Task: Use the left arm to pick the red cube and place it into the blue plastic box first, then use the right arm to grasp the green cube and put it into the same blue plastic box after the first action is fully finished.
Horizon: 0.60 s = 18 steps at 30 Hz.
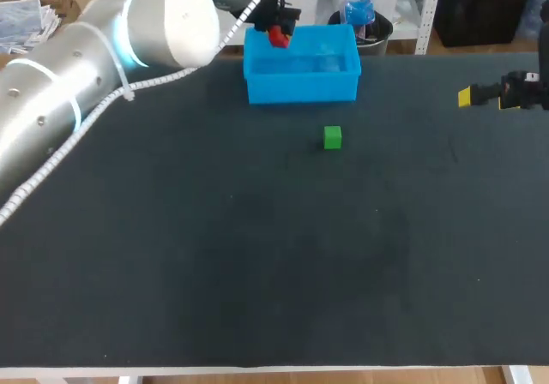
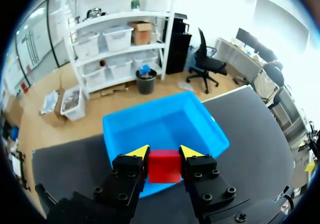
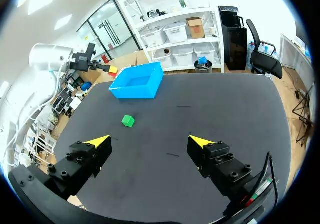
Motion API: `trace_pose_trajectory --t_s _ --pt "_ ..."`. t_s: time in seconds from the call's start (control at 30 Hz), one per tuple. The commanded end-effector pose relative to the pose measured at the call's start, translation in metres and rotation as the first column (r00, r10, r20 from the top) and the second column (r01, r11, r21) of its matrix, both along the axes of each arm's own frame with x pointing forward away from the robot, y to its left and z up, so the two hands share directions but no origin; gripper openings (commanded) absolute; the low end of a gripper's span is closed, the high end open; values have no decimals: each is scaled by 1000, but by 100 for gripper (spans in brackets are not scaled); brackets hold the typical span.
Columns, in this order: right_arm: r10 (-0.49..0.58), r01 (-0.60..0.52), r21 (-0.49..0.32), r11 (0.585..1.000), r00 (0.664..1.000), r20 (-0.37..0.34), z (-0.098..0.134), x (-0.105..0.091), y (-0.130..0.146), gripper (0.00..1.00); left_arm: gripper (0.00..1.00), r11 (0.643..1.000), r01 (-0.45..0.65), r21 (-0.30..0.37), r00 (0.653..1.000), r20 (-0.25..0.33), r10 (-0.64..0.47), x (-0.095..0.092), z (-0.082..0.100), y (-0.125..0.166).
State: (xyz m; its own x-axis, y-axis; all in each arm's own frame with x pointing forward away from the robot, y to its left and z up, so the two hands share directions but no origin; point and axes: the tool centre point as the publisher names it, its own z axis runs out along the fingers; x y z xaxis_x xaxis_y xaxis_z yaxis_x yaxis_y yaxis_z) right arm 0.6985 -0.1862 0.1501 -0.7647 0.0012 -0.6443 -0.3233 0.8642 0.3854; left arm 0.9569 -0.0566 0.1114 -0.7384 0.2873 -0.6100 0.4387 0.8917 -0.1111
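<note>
My left gripper (image 2: 164, 153) is shut on the red cube (image 2: 164, 166), which sits squeezed between its two yellow-tipped fingers. In the head view the red cube (image 1: 278, 37) hangs over the left part of the blue plastic box (image 1: 302, 82) at the table's back. The left wrist view looks down into the blue box (image 2: 165, 121), whose inside holds nothing. The green cube (image 1: 333, 137) rests on the dark table in front of the box. My right gripper (image 3: 150, 143) stands wide open with nothing between its fingers, far from the green cube (image 3: 128, 120); it shows at the table's right edge (image 1: 480, 96).
The dark table top (image 1: 257, 264) stretches in front of the green cube. My left arm (image 1: 94, 67) crosses the back left corner of the table.
</note>
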Motion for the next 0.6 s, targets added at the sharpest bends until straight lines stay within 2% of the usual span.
trace_pose_trajectory --t_s 0.03,0.43,0.6 --pt "-1 1 -2 1000 1000 -1 0 1 1 100 0 1000 23 4 999 -22 -23 31 -6 -14" --pt "-1 1 -2 1000 1000 -1 0 1 1 100 0 999 38 -7 998 -53 -38 50 -34 -31" --pt "-1 1 -2 1000 1000 -1 0 1 1 100 0 999 32 -9 997 -67 -33 53 -42 -36"
